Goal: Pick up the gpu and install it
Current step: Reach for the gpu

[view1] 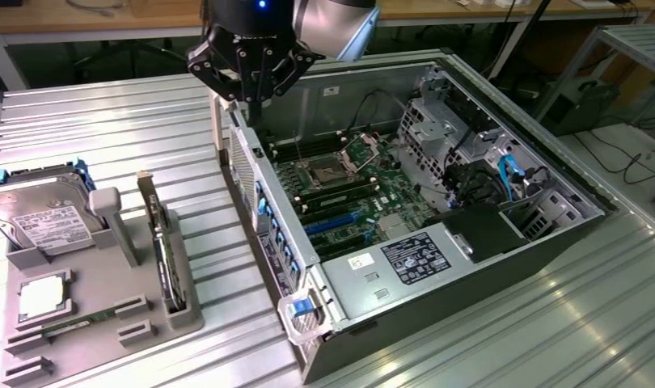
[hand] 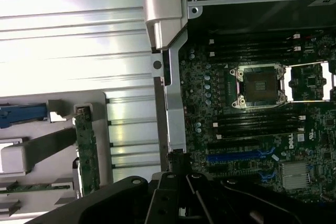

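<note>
The gripper point(view1: 252, 95), fingers together and empty, hung over the rear edge of the open computer case point(view1: 468, 301). The gpu point(view1: 162, 242) stood on edge in the grey holder point(view1: 101, 323) on the desk point(view1: 111, 121), at the exterior view's left, well apart from it. The labels on the hard drive point(view1: 42, 218) and the power supply point(view1: 414, 259) were too small to read
</note>
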`<state>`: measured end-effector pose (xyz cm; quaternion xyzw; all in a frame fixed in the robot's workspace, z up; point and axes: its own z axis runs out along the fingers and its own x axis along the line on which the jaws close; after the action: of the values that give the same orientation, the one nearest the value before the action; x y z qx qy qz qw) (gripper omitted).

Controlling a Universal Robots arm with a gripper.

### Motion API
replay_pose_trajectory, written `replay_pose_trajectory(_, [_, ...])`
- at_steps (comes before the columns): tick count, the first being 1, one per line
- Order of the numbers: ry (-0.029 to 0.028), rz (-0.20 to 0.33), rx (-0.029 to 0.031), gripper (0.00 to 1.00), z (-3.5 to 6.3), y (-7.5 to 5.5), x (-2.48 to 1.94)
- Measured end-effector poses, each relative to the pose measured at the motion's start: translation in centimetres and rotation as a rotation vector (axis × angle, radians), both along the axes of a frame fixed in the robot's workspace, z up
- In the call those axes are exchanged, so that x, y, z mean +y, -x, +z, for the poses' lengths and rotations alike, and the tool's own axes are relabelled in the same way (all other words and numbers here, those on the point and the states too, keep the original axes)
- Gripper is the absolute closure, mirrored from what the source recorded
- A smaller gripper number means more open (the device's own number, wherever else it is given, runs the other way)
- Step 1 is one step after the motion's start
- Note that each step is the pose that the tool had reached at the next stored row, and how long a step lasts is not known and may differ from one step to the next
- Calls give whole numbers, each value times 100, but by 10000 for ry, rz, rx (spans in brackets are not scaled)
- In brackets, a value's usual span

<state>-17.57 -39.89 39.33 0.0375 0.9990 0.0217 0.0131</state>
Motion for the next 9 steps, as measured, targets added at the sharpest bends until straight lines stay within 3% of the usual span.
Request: replay_pose_trajectory(9, [0,0,0,89,0,38,0])
